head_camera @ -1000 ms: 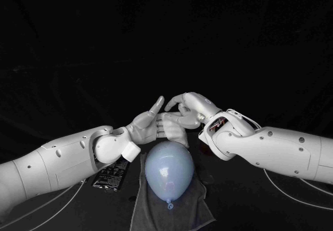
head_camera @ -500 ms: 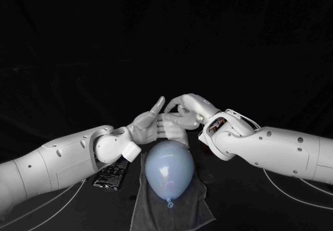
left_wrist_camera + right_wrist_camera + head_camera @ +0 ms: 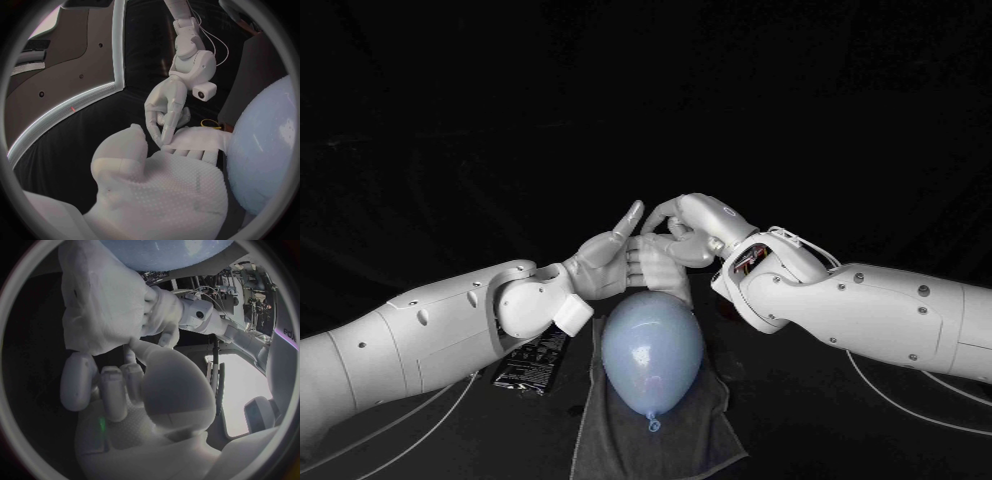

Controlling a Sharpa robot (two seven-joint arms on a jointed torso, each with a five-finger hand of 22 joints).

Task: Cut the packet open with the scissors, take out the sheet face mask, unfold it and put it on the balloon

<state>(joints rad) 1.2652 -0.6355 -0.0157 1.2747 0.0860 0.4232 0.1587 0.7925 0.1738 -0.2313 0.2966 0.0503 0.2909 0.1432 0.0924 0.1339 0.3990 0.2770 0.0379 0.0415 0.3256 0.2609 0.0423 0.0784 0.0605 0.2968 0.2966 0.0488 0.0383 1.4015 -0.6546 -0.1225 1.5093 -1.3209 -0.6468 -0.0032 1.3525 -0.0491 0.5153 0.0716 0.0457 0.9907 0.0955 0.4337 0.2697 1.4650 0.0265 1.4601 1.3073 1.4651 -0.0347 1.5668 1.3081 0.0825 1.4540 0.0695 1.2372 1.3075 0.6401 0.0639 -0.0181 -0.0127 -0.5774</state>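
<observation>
While the black table (image 3: 444, 120) is crossed by the left arm (image 3: 416, 340) from the lower left of the head view and by the right arm (image 3: 877, 315) from the lower right, both are brought together at the frame's centre. A dark cloth (image 3: 704, 440) is spread at the bottom centre, and the balloon (image 3: 651, 350) is laid on it with its long axis running up and down the frame — knot at the lower end, rounded end uppermost. The packet (image 3: 531, 368) is seen just left of the balloon, partly covered by the left arm. The sheet face mask (image 3: 106, 302) is already out and is held just above the balloon's upper end, near it; whether it touches cannot be told. It is draped over the fingers of the left hand (image 3: 600, 264), which is open under it, while its edge appears to be pinched by the fingertips (image 3: 167, 139) of the right hand (image 3: 689, 222), the other fingers being curled in. The mask is judged to be partly folded and the spreading unfinished. From both hands the balloon lies directly below in the frame, nearer the left than the right — so the sheet would have to be drawn down along that long axis.
</observation>
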